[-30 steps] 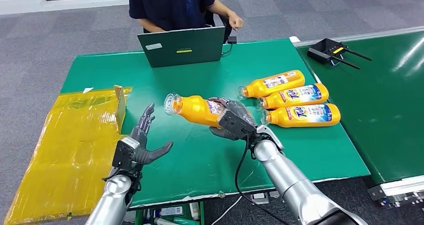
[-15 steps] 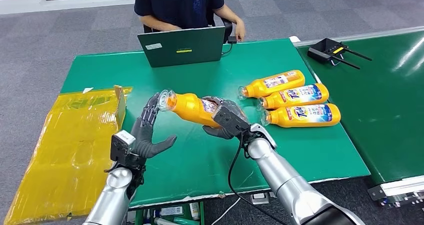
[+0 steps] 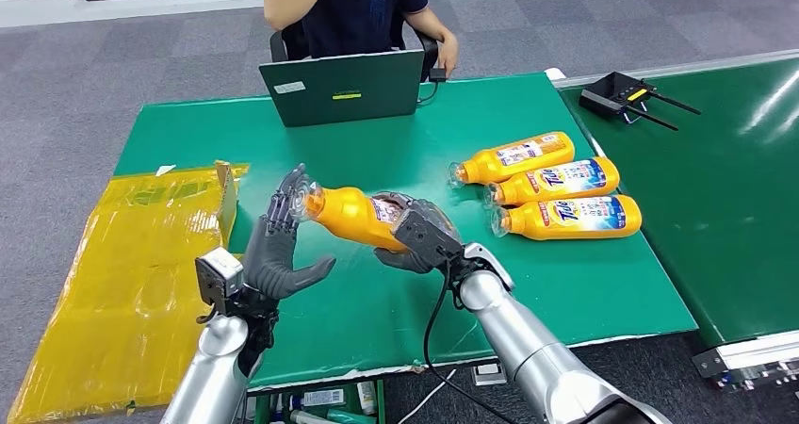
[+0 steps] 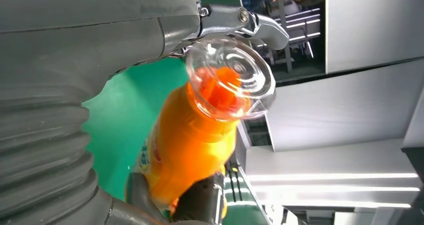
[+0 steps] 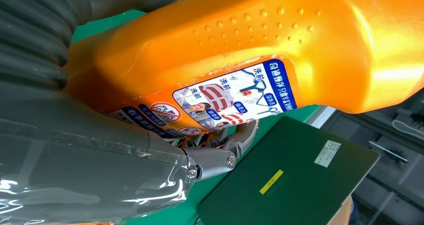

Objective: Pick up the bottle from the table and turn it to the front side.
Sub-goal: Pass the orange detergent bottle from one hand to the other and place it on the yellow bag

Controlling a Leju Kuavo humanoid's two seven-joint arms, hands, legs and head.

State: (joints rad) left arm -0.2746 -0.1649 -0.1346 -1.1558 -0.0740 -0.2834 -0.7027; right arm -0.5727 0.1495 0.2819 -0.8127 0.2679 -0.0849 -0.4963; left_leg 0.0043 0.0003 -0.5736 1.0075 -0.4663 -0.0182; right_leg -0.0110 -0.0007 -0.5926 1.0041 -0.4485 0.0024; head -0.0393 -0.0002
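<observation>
Green table (image 3: 528, 104) stands on grey carpet floor (image 3: 113, 75)

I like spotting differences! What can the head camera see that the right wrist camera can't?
Head view alone: three more bottles lying on the green table, the yellow bag, a person, and the open left hand by the cap. Right wrist view alone: the held bottle's blue-and-white label close up. Both: the orange bottle in the right hand, and the laptop.
</observation>
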